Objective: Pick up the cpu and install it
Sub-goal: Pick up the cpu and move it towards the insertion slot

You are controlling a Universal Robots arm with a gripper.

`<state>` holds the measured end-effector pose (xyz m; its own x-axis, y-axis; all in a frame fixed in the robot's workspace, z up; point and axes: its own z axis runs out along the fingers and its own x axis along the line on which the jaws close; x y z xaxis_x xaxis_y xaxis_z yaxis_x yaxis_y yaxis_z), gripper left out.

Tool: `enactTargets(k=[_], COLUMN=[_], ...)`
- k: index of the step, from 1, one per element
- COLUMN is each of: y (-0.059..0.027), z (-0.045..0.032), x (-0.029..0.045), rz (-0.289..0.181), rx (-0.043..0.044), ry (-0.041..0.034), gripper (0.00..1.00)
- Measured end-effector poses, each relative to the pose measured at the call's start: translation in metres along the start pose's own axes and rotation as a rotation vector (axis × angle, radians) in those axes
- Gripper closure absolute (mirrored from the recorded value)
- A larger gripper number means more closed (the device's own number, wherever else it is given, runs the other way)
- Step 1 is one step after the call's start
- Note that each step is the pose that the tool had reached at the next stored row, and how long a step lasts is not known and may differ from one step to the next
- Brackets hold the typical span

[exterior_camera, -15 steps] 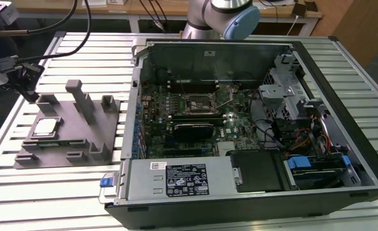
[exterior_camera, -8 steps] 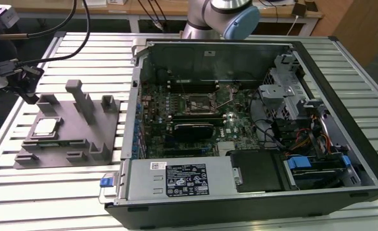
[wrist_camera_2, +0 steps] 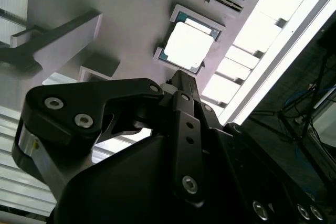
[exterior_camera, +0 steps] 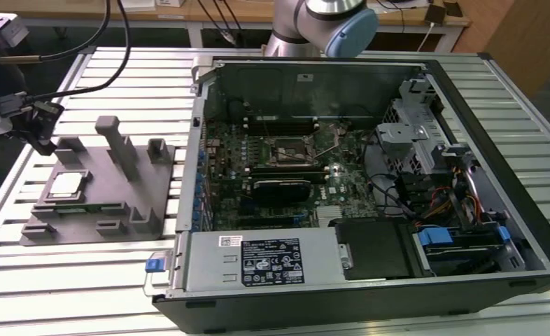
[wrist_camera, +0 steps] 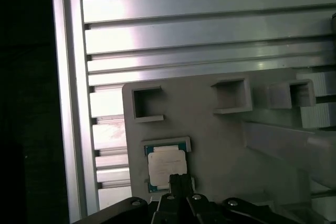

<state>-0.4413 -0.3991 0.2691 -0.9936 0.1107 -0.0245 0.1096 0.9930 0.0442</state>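
The cpu, a small square chip with a silvery top, lies flat in a recess of the grey moulded tray on the exterior view's left. My gripper hangs above the tray's far left corner, a little apart from the chip, shut and holding nothing. In the second wrist view the cpu sits just beyond the gripper. In the first wrist view the gripper overlaps the edge of the cpu on the tray. The motherboard socket lies open inside the computer case.
Upright posts rise from the tray beside the chip. The open case holds a power supply, drive cage and cables. All rests on a slatted aluminium table; its edge runs near the tray.
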Motion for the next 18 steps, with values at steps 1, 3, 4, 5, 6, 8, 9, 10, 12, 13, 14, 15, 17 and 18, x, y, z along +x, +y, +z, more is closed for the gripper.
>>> enactTargets(k=[1, 3, 4, 5, 6, 8, 9, 10, 12, 13, 14, 15, 17, 18], y=[-0.0003, -0.0006, -0.0007, -0.0008, -0.0009, -0.0012, -0.0013, -0.0015, -0.0017, -0.0018, -0.0019, -0.0020, -0.0021, -0.0022], z=[0.0018, 0.0051, 0.0069, 0.0086, 0.0102, 0.0133, 0.0146, 0.0157, 0.0179, 0.0189, 0.0200, 0.0211, 0.0234, 0.0247], x=[0.0005, 0.0012, 0.0017, 0.0023, 0.0029, 0.0040, 0.0045, 0.0050, 0.0062, 0.0067, 0.0072, 0.0074, 0.0078, 0.0080], rz=[0.000, 0.000, 0.000, 0.000, 0.000, 0.000, 0.000, 0.000, 0.000, 0.000, 0.000, 0.000, -0.001, -0.001], rx=[0.0000, 0.0000, -0.0001, 0.0000, 0.0000, 0.0000, 0.0000, 0.0001, 0.0001, 0.0000, 0.0000, -0.0001, -0.0010, -0.0017], ry=[0.0000, 0.0000, -0.0001, 0.0000, 0.0000, 0.0000, 0.0000, 0.0002, 0.0001, 0.0000, 0.0001, -0.0001, 0.0001, 0.0002], gripper=[0.89, 0.89, 0.89, 0.89, 0.89, 0.89, 0.89, 0.89, 0.89, 0.89, 0.89, 0.89, 0.89, 0.89])
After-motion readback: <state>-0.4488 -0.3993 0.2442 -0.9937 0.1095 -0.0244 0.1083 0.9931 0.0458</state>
